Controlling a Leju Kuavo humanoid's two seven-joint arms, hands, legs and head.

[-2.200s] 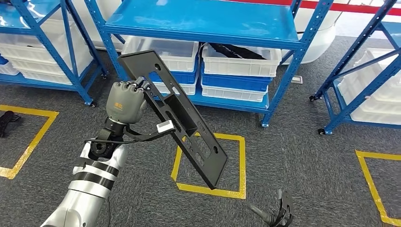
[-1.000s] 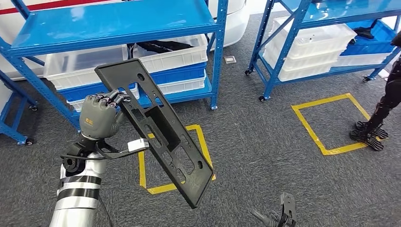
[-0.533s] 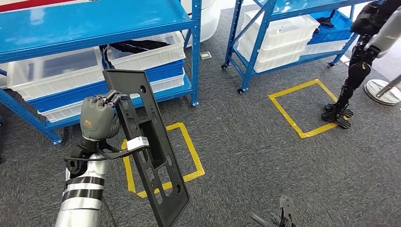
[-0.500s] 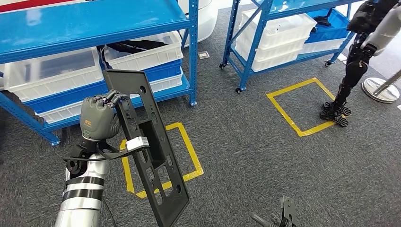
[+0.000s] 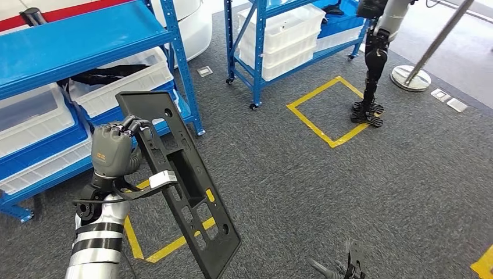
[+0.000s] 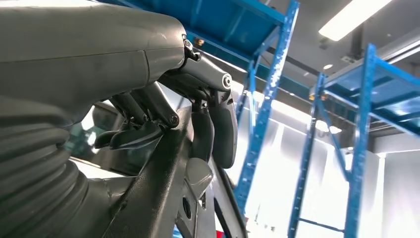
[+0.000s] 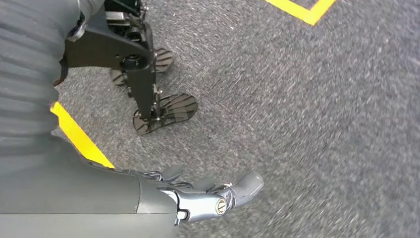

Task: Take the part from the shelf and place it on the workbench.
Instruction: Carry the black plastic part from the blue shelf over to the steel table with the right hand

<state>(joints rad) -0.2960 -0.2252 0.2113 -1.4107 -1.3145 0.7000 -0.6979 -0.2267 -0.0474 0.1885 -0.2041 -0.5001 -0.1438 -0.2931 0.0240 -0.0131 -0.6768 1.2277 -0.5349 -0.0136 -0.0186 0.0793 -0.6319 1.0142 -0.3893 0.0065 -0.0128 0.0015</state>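
Observation:
The part (image 5: 181,177) is a long black flat plate with cut-out slots and holes, held slanting above the grey carpet. My left hand (image 5: 111,152) grips its upper edge, fingers curled over the rim. The left wrist view shows those dark fingers (image 6: 218,124) wrapped over the plate's edge (image 6: 158,198). My right hand (image 5: 344,268) hangs low at my side, and in the right wrist view its fingers (image 7: 233,191) stretch out over the carpet with nothing in them.
A blue shelf (image 5: 70,40) with white bins (image 5: 119,81) stands at the left, a second blue rack (image 5: 279,29) behind. Another robot's legs (image 5: 372,70) stand on a yellow floor square (image 5: 325,110). A round stand base (image 5: 411,77) sits at far right.
The whole view has swung to the right, so shelves and floor squares slide left. The part stays in my left hand, tipped a little more upright than 2.2 s ago.

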